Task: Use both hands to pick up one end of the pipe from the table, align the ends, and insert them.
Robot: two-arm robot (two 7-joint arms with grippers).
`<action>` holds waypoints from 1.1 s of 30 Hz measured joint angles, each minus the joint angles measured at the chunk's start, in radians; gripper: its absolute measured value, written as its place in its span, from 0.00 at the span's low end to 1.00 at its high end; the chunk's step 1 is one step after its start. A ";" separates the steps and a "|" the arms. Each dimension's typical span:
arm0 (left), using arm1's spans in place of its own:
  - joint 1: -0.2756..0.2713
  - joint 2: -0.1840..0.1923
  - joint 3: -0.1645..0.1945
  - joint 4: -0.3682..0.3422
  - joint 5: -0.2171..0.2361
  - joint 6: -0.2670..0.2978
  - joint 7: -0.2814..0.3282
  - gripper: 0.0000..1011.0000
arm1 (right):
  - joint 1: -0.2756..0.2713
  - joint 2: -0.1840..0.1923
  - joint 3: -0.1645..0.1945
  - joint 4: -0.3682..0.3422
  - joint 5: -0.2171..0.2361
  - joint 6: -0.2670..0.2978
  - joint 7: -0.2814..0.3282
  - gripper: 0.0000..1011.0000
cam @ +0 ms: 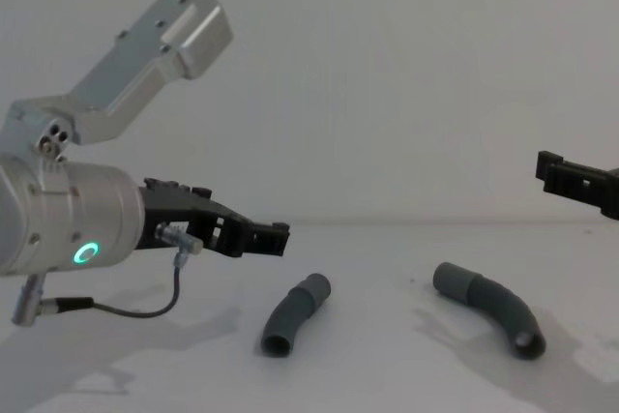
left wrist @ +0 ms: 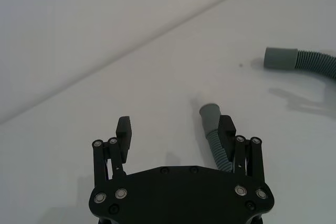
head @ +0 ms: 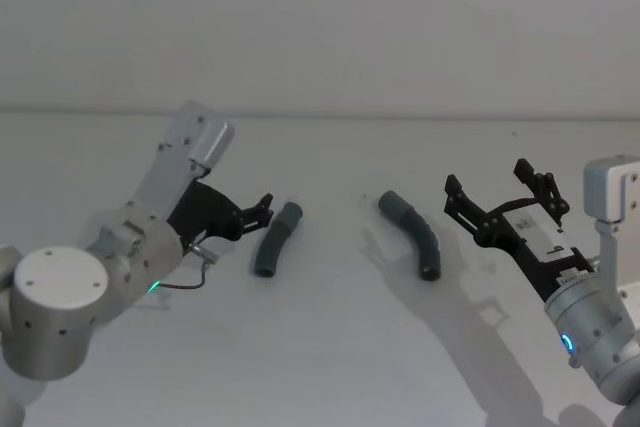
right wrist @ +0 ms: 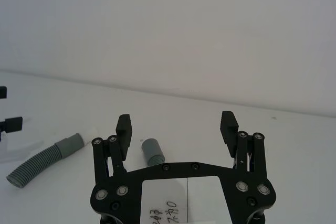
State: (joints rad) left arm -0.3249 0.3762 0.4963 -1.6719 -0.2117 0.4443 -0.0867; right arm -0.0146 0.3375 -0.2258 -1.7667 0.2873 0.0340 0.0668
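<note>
We've grasped nothing yet; left gripper (head: 262, 209) gapes just beside one pipe piece (head: 277, 239); right gripper (head: 487, 179) gapes near the other pipe piece (head: 412, 230).

The left pipe piece (head: 277, 240) and right pipe piece (head: 412, 235) are dark grey. Each is finely ribbed along its curve and has a smooth, slightly paler collar. The table (head: 330, 347) is plain white-grey with no markings. The left gripper (head: 264, 209) and right gripper (head: 487, 177) are black, dotted with silver screw heads (left wrist: 121, 193). The left arm (head: 60, 297) and right arm (head: 600, 332) are silver. The left ring light (cam: 87, 253) glows green; the right ring light (head: 568, 344) looks bluer, I think. A white label (right wrist: 167, 205) on the right gripper carries dark handwriting.
</note>
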 joint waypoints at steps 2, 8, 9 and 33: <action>-0.013 -0.006 0.006 0.005 0.000 0.031 -0.004 0.99 | 0.000 0.000 0.000 0.000 0.000 0.000 0.000 0.99; -0.041 -0.023 0.020 0.020 0.003 0.095 -0.015 0.99 | 0.000 0.000 0.000 0.000 0.000 0.000 0.000 0.99; -0.041 -0.023 0.020 0.020 0.003 0.095 -0.015 0.99 | 0.000 0.000 0.000 0.000 0.000 0.000 0.000 0.99; -0.113 -0.085 0.051 0.119 0.026 0.196 -0.039 0.99 | 0.000 0.000 0.000 0.000 0.000 0.000 0.000 0.99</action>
State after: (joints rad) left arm -0.4383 0.2908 0.5474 -1.5532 -0.1861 0.6401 -0.1257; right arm -0.0146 0.3375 -0.2258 -1.7667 0.2873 0.0340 0.0668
